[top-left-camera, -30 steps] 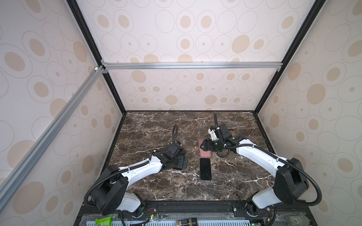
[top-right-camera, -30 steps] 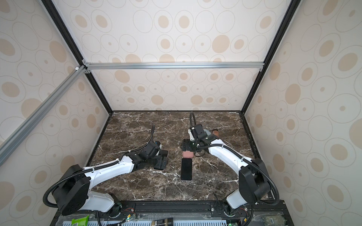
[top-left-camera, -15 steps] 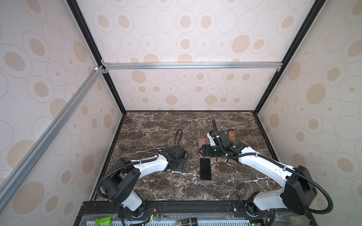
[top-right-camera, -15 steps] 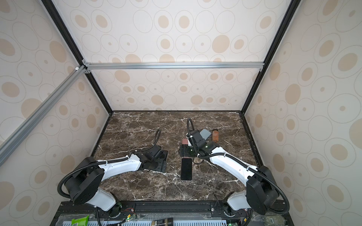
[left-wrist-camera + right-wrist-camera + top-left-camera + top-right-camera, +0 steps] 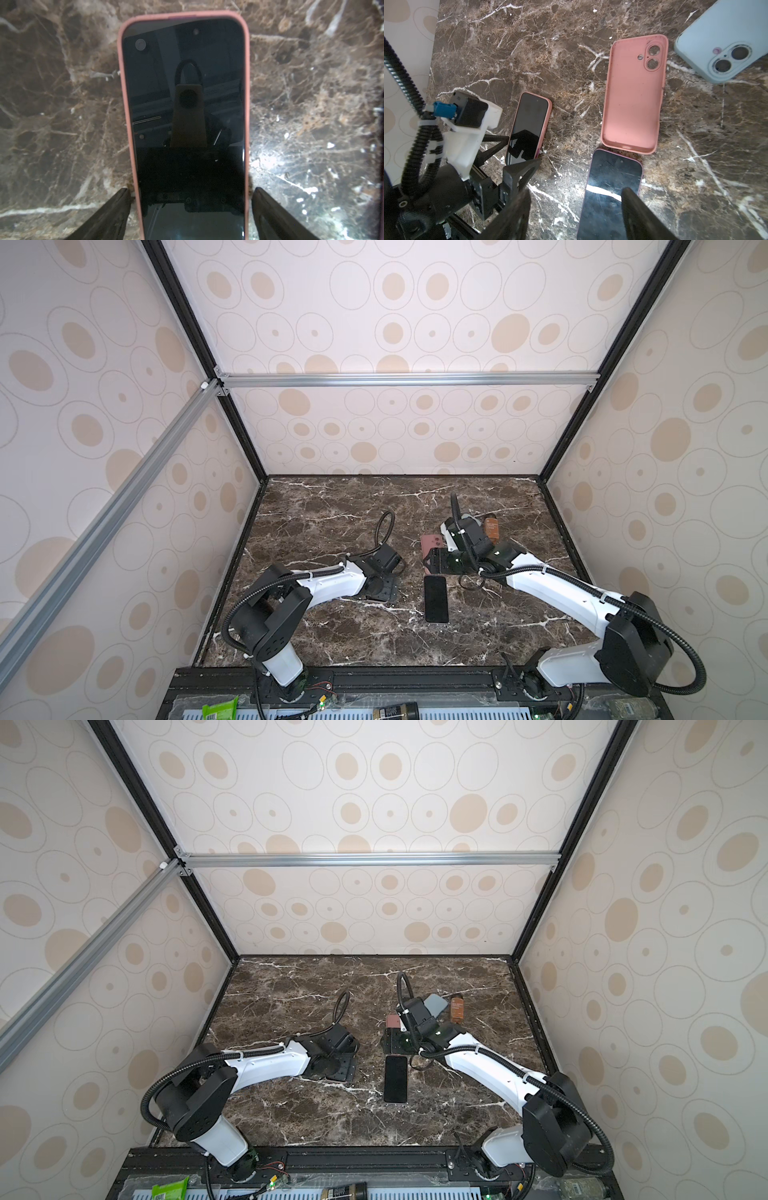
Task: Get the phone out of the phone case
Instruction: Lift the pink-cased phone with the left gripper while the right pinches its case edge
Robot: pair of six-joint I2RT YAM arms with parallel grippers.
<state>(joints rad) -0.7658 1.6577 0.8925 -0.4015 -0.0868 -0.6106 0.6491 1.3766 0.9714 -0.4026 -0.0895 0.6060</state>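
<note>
- Brown marble tabletop [image 5: 332, 510] carries five things.
- Bare phone [image 5: 436, 599] lies screen-up near the centre.
- Empty pink case [image 5: 429, 544] lies just beside it at 12 o'clock.
- Pink-cased phone [image 5: 185, 104] lies at 9 o'clock.
- Pale blue phone [image 5: 435, 1004] and amber bottle [image 5: 457, 1009] lie toward 1 o'clock.

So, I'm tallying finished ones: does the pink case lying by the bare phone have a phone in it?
No, in the right wrist view the pink case lies open side up and empty, beside the bare phone.

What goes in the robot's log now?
left gripper: open, straddling pink-cased phone | right gripper: open, by bare phone | empty pink case: lying flat
</note>
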